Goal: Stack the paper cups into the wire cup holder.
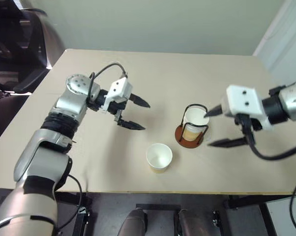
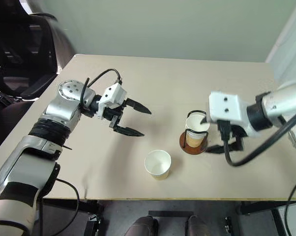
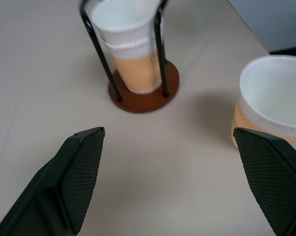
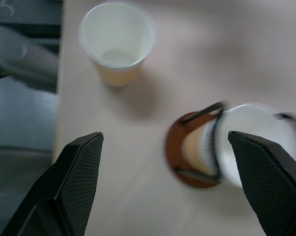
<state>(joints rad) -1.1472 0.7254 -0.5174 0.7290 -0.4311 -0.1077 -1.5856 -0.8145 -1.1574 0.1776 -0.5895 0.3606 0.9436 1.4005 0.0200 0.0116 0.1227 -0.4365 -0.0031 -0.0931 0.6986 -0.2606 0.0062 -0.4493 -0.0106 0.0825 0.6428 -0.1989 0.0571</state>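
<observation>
Loose cup (image 4: 116,40) beside filled holder (image 4: 197,152)

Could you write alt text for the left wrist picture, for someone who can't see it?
Two open black fingers frame a beige table where a wire cup holder holds nested paper cups; one loose paper cup stands beside it.

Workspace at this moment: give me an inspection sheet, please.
Surface: beige table, upright items only.
Job's things: holder near the table's right front, cups nested inside; two rims show in the left wrist view. One loose cup upright by the front edge.
Clutter: nothing seen.
Grippers: left gripper open, empty, above the table left of the holder; right gripper open, empty, beside the holder.
Cables: black cables on both wrists.
Surroundings: black chair at back left, pale wall.
</observation>
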